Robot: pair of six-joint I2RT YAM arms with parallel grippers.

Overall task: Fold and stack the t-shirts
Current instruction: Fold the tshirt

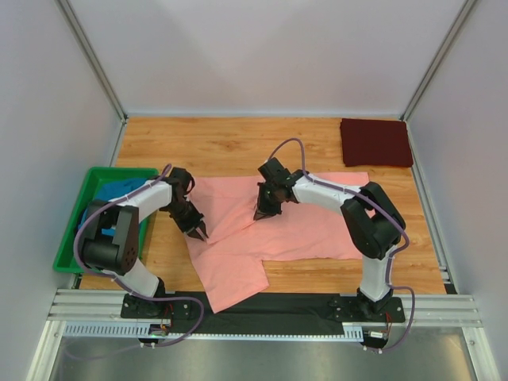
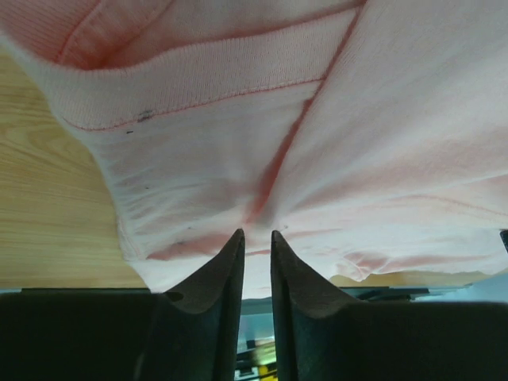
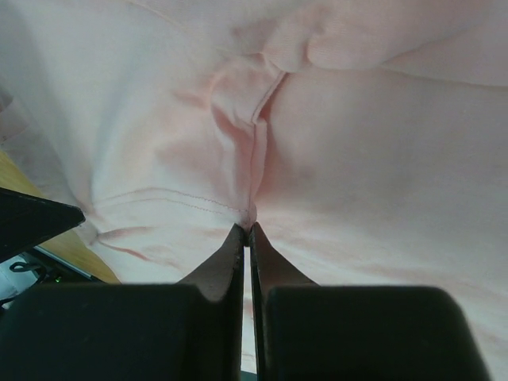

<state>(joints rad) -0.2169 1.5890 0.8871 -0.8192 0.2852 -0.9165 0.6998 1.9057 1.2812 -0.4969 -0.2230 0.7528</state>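
wooden table (image 1: 222,143), left gripper (image 1: 200,232) tilted down over salmon-pink t-shirt (image 1: 317,230), slightly parted, right gripper (image 1: 260,214) lowered, pinching it

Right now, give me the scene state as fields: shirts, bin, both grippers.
pink t-shirt: spread out mid-table, not folded
maroon t-shirt: folded, far right corner
teal t-shirt: bunched inside the green bin, left side
left gripper: jaws slightly apart at the pink t-shirt's left edge
right gripper: shut, pinching a fold of the pink t-shirt
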